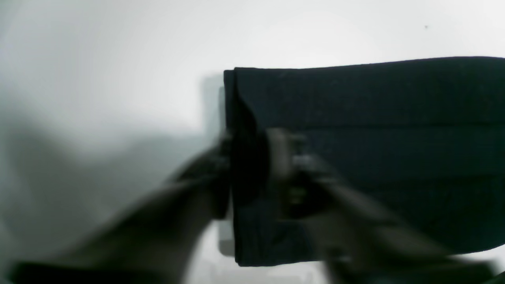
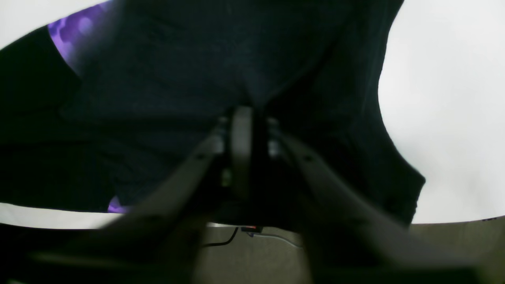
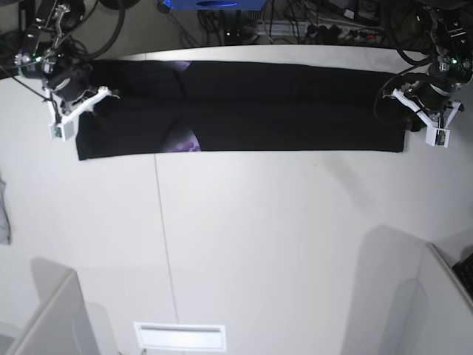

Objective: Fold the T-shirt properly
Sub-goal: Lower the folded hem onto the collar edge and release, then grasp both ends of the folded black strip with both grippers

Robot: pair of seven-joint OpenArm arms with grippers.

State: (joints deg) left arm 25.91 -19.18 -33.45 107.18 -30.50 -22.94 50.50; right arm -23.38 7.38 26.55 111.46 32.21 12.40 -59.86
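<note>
The black T-shirt (image 3: pixel 281 111) lies folded into a long narrow strip across the far side of the white table (image 3: pixel 259 237), with a bit of purple print (image 3: pixel 185 140) showing. My left gripper (image 3: pixel 420 117) is at the strip's right end. In the left wrist view the left gripper (image 1: pixel 250 169) pinches the shirt's (image 1: pixel 375 130) short edge, blurred. My right gripper (image 3: pixel 77 112) is at the strip's left end. In the right wrist view the right gripper (image 2: pixel 248 126) is shut on black cloth (image 2: pixel 177 79) that hangs raised, with purple print (image 2: pixel 75 35) behind.
A small grey cloth scrap (image 3: pixel 4 211) lies at the table's left edge. Cables and gear (image 3: pixel 295 22) crowd the back edge. Grey box shapes stand at the front left (image 3: pixel 44 318) and front right (image 3: pixel 436 296). A white label (image 3: pixel 179 335) sits at the front.
</note>
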